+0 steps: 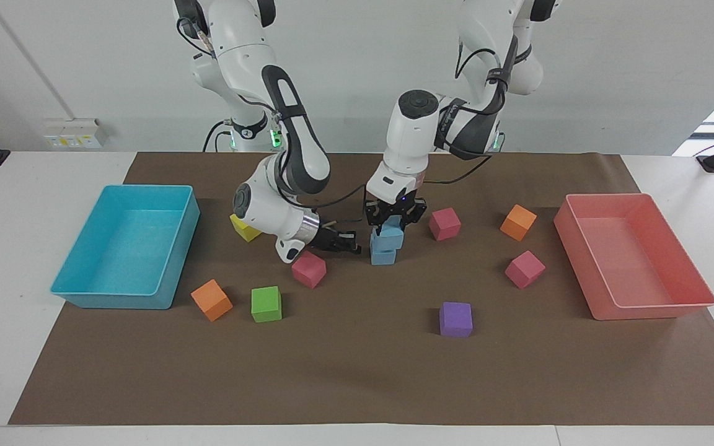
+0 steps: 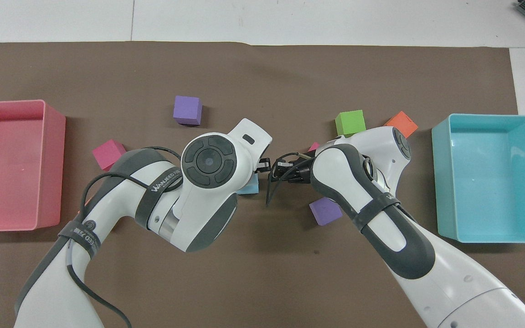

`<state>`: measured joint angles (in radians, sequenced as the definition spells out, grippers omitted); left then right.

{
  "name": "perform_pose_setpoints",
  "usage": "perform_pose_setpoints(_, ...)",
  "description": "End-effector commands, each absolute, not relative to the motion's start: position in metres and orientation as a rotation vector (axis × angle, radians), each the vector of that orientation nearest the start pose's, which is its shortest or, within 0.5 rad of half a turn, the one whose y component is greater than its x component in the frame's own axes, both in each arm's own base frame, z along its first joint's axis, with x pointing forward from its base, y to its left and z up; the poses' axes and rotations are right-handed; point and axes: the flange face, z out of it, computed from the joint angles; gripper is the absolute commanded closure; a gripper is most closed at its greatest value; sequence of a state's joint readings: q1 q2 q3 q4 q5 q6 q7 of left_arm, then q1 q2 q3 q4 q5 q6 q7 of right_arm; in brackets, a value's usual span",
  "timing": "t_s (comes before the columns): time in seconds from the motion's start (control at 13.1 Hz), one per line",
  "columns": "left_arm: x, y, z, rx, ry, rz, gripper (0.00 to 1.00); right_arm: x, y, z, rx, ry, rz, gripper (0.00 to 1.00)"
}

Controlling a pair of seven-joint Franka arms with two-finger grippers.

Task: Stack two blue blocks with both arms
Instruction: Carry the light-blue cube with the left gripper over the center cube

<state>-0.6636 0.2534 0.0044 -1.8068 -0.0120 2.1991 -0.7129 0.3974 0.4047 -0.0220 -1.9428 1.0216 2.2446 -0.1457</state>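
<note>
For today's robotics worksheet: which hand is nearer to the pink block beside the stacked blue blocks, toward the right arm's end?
Right. The right hand is shut, low beside the pink block. The left hand is over the lower blue block, shut on the upper blue block.

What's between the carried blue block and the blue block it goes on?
Nothing visible. The left gripper, shut on the upper blue block, has it directly over the lower blue block, on or just above it. The right gripper is shut, low beside the lower block, not on top of it.
</note>
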Motion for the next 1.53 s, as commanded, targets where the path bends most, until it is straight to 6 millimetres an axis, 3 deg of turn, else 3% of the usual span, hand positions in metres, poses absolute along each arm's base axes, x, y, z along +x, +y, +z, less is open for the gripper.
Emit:
perform_pose_setpoints(0.0, 0.502, -0.407, 0.410, -3.236, -0.094, -0.154, 1.00, 0.561, 0.247, 0.278, -2.380, 0.215, 0.191, 1.00)
perform_pose_setpoints(0.31, 0.493, -0.411, 0.404, -3.223, -0.077, -0.118, 1.00, 0.561, 0.247, 0.278, -2.381, 0.213, 0.191, 1.00)
perform_pose_setpoints(1.45, 0.499, -0.399, 0.399, -3.198, -0.088, -0.100, 1.00, 0.561, 0.247, 0.278, -2.380, 0.212, 0.191, 1.00)
